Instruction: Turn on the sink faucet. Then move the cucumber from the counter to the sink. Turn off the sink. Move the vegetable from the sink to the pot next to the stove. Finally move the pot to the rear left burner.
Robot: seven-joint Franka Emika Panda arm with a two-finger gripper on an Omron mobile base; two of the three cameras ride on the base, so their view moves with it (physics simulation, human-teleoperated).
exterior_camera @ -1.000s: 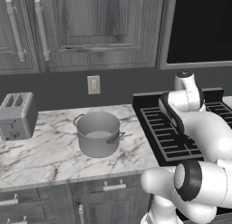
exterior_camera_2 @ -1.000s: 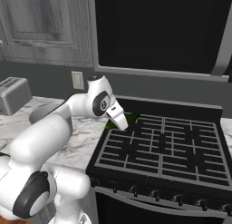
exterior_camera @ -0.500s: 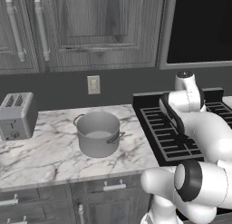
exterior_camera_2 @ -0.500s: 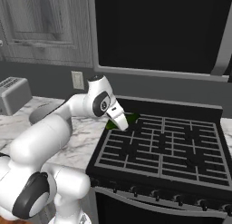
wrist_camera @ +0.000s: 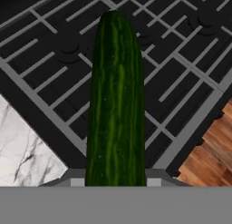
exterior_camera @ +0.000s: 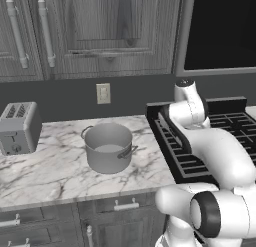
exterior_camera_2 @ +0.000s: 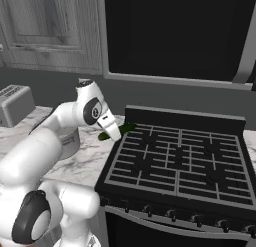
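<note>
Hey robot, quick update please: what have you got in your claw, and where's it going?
End effector shut on the cucumber, held above the stove grates near its left edge. Pot waits open on the counter. Nothing blocking the pot.

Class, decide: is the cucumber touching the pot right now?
Apart. The left base view shows the pot alone on the counter, nothing in it; the right base view shows the cucumber held up over the stove's edge.

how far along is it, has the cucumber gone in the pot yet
Not yet. The end effector holds the cucumber above the stove, so the sink steps look done. The pot sits empty on the counter. Left: drop the cucumber in, then move the pot to the rear left burner.
</note>
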